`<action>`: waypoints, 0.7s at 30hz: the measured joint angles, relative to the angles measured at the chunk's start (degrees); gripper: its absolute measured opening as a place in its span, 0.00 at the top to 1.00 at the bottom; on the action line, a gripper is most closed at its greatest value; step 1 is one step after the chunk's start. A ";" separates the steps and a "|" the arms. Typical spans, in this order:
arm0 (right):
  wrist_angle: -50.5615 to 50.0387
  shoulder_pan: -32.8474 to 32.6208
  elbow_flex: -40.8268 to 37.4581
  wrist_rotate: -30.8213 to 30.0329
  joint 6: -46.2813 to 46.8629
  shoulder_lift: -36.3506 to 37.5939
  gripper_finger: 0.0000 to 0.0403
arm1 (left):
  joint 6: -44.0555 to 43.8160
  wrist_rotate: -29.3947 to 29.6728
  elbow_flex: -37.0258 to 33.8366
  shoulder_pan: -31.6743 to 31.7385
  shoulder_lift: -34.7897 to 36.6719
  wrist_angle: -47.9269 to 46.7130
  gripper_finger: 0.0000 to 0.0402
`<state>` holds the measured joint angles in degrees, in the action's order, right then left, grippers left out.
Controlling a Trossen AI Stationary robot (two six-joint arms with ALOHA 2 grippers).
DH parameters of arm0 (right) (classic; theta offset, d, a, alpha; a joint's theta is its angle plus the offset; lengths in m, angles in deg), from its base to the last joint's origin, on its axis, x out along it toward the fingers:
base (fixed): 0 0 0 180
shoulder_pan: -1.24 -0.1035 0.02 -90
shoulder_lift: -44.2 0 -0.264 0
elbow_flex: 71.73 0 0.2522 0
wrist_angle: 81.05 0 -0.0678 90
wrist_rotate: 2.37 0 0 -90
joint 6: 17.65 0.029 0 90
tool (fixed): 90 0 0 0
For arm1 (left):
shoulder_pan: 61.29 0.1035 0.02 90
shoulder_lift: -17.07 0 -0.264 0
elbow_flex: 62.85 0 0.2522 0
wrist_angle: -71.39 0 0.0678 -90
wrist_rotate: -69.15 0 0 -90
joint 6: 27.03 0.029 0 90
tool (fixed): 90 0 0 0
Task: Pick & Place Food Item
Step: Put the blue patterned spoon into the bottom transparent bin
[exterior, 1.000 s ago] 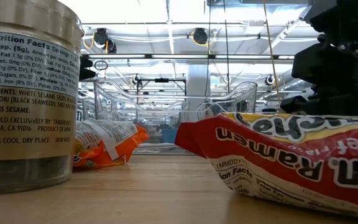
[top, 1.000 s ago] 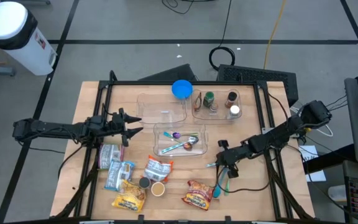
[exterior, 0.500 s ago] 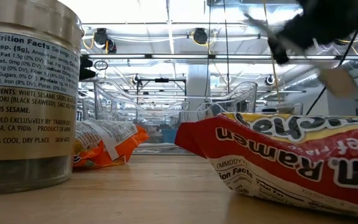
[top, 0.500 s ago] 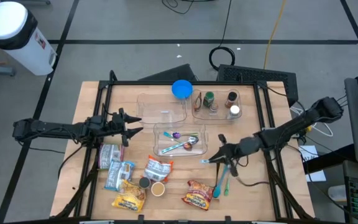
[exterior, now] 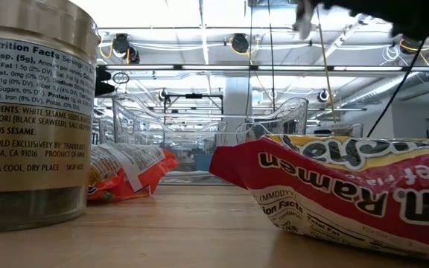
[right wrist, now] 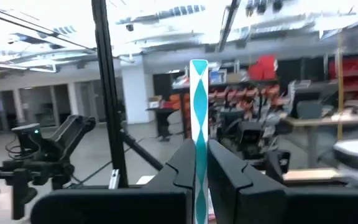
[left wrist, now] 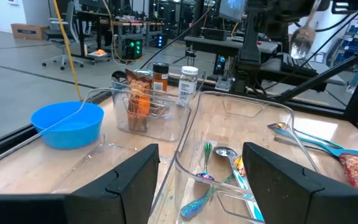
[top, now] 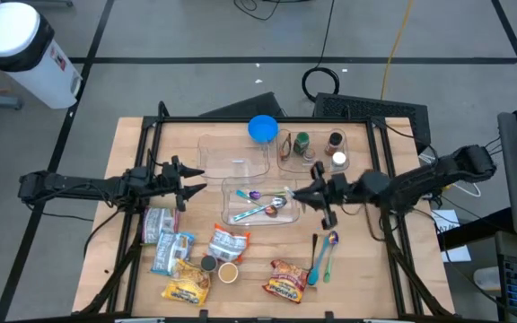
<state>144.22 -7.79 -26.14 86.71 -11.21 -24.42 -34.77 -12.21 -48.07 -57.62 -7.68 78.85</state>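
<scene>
- The right gripper [top: 317,199] hangs above the surface [top: 366,269], just off the right end of the middle clear tray [top: 232,215], jaws clenched on a teal-and-white striped utensil handle [right wrist: 198,143] that stands upright between the fingers in the right wrist view.
- What kind of utensil it is, I can't tell; only the handle shows clearly.
- In that middle clear tray lie a spoon [left wrist: 225,153] and a few coloured utensils.
- On the bare wood near the right arm, three more utensils [top: 319,258], one black, one blue and one with a purple head, lie side by side.
- The left gripper [top: 187,184] waits at the left side, level with the tray's left end, jaws released and empty.
- Food items sit along the front edge: a red ramen packet [top: 285,279], an orange snack bag [top: 227,242], a yellow packet [top: 185,289], a seasoning jar [exterior: 32,112].
- At the back, a blue bowl [top: 262,128] sits beside the spice bin [top: 312,152] holding bottles.
</scene>
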 joint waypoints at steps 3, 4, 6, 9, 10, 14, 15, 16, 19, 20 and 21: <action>-3.89 3.46 5.09 5.61 3.37 -5.22 0.98 | 0.00 0.00 0.02 0.01 0.00 0.01 0.40; -5.82 4.15 6.71 6.89 3.65 -7.06 0.98 | 0.00 0.00 0.02 0.01 0.01 -0.01 0.40; -9.32 5.14 9.95 7.50 3.08 -11.04 0.98 | 0.01 0.00 0.02 0.00 0.00 0.00 0.40; -13.65 6.57 13.58 6.97 -0.18 -17.09 0.98 | 0.01 0.02 0.02 0.00 0.01 0.01 0.40; -14.99 7.24 14.48 6.93 -1.84 -19.14 0.98 | 0.01 0.00 0.01 0.00 0.01 0.00 0.40; -16.03 10.15 16.39 6.89 -5.30 -25.87 0.98 | 0.01 0.00 0.02 -0.01 0.02 0.01 0.40; -15.94 10.81 16.46 6.81 -5.72 -27.28 0.98 | -0.01 0.00 0.00 -0.01 0.02 -0.01 0.40; -16.05 11.42 16.46 6.77 -5.93 -28.45 0.98 | 0.01 0.02 0.02 -0.01 0.00 0.01 0.40; -15.96 13.08 16.46 6.77 -7.01 -31.67 0.98 | 0.01 -0.01 0.00 0.00 0.00 0.01 0.40; -16.03 13.52 16.46 6.77 -8.04 -32.50 0.98 | 0.00 0.00 0.01 0.01 0.00 0.00 0.40; -16.32 13.85 16.46 6.75 -9.30 -33.15 0.98 | 0.01 0.00 0.00 -0.01 0.02 0.00 0.40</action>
<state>127.90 6.07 -9.68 93.46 -20.50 -57.57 -34.75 -12.21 -48.07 -57.63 -7.66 78.85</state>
